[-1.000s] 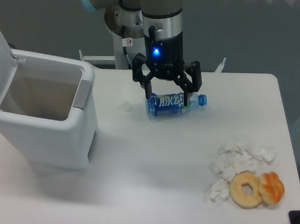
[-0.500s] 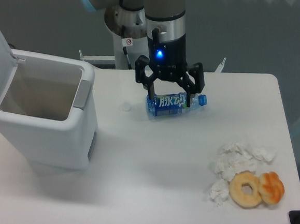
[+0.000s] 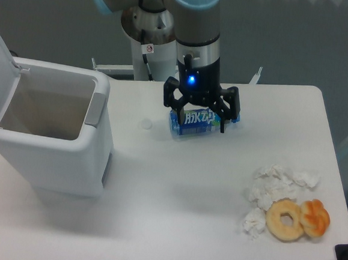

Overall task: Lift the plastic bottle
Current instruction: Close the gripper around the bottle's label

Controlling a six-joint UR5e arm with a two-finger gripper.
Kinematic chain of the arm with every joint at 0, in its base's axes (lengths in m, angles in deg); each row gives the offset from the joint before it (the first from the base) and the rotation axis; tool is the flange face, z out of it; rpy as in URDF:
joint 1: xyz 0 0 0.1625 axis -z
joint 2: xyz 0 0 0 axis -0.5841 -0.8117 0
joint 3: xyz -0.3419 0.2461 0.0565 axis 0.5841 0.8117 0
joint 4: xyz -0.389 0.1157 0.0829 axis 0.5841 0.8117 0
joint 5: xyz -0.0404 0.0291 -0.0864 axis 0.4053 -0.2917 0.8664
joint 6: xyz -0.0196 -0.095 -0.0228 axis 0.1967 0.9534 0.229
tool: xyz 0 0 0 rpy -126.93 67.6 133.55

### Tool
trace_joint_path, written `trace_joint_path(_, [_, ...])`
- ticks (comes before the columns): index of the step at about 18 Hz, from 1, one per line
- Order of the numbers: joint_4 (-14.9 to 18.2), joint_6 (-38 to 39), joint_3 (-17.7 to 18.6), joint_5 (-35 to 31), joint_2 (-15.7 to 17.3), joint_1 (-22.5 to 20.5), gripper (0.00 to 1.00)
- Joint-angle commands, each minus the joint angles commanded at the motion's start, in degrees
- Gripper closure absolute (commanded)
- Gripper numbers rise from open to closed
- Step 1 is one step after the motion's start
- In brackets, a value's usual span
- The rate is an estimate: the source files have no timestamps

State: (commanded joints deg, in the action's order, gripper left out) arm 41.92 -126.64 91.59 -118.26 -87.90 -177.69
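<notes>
You had the arm at the reach-and-straddle step of the pick. The plastic bottle (image 3: 193, 122) lay on its side on the white table (image 3: 175, 190), toward the far edge and a little right of the open white bin (image 3: 47, 138), with its blue label facing the camera and its neck end pointing right. The pincer (image 3: 199, 115) hung at a tilt over it, blue light lit on its body, and its black fingers (image 3: 225, 113) were spread, one at each side of the labelled middle. From this view you could not say whether a pad was already touching the plastic; the jaws looked open wide enough to pass the bottle, and nothing showed the bottle lifted off the table, so I judged that the pincer had hold of nothing.

The next move, as I read it, called for the pincer to sit low enough that the pads met the bottle's widest part, then a close across the middle and a straight lift. A thin clear bottle would likely give and roll, so a centred, moderate squeeze mattered. The small round cap (image 3: 146, 124) lay just left of the bottle, and the tissues (image 3: 272, 189) and pastries (image 3: 296, 219) sat well apart at the near right corner, out of the way.
</notes>
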Motion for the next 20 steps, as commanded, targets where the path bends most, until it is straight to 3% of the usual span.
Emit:
trace_joint_path(3, [0.17, -2.36, 0.17, -1.92, -0.53, 0.09, 0.00])
trace_joint_path(10, [1.14, -19.84, 4.30, -3.60, 0.17, -0.17, 0.00])
trace_joint_path(15, [6.05, -30.93, 6.59, -4.74, 0.35, 0.17, 0.00])
trace_joint_path(20, [8.08, -37.33, 9.41, -6.59, -0.26, 0.79, 0.00])
